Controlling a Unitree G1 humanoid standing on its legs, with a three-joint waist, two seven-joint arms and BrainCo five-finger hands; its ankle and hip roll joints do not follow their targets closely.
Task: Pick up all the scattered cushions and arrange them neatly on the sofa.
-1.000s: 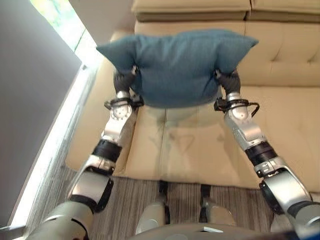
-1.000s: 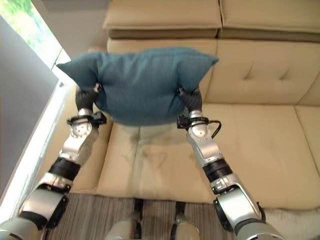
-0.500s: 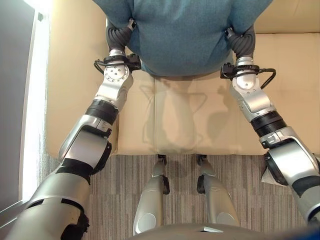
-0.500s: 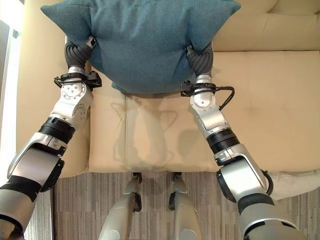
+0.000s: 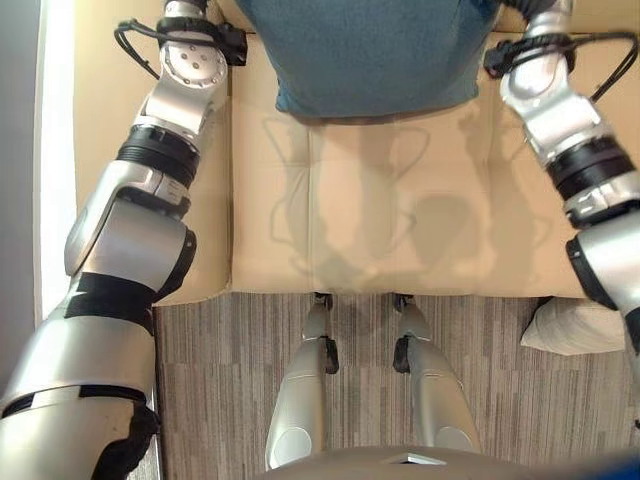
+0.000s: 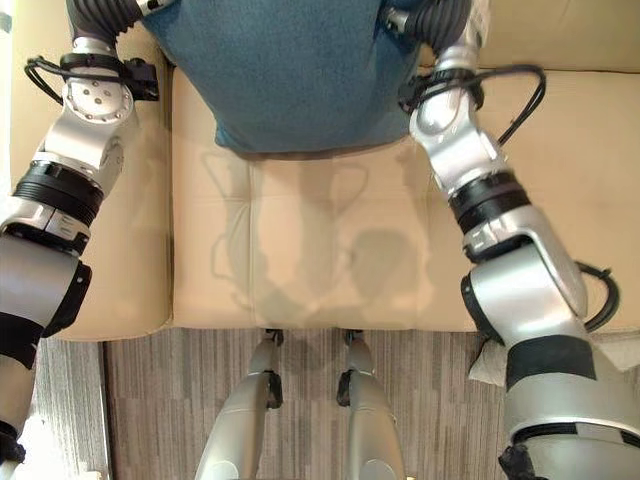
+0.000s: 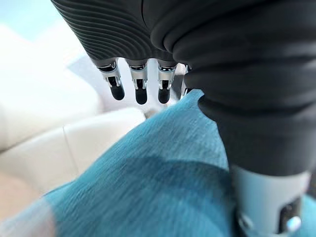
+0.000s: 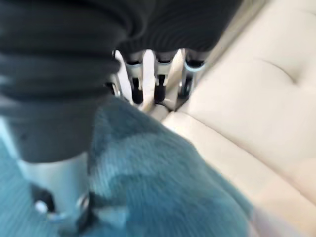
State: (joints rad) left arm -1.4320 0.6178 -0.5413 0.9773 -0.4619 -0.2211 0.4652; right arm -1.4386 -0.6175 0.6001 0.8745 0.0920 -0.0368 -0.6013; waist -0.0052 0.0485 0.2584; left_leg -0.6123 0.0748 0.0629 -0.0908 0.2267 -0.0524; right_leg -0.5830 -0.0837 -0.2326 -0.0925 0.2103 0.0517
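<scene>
A teal cushion [image 5: 370, 55] rests on the beige sofa seat [image 5: 370, 220], released between my two open hands. My left hand [image 6: 100, 15] is by the cushion's left side and my right hand [image 6: 440, 15] by its right side. In the left wrist view the fingers [image 7: 140, 89] reach out straight past the teal cloth [image 7: 148, 187]. The right wrist view has the same: straight fingers [image 8: 159, 86] over the cushion [image 8: 163, 182], with the sofa's backrest [image 8: 247, 89] beyond. The cushion's upper part is cut off at the top of both eye views.
A pale cushion [image 5: 575, 328] lies on the striped carpet [image 5: 220, 380] at the sofa's front, by my right side. The sofa's armrest [image 5: 105, 130] runs along the left, with a bright window strip [image 5: 55, 150] beyond it.
The camera has tipped down toward the seat front and carpet. Both arms have stretched further forward, setting the cushion down on the seat toward the backrest.
</scene>
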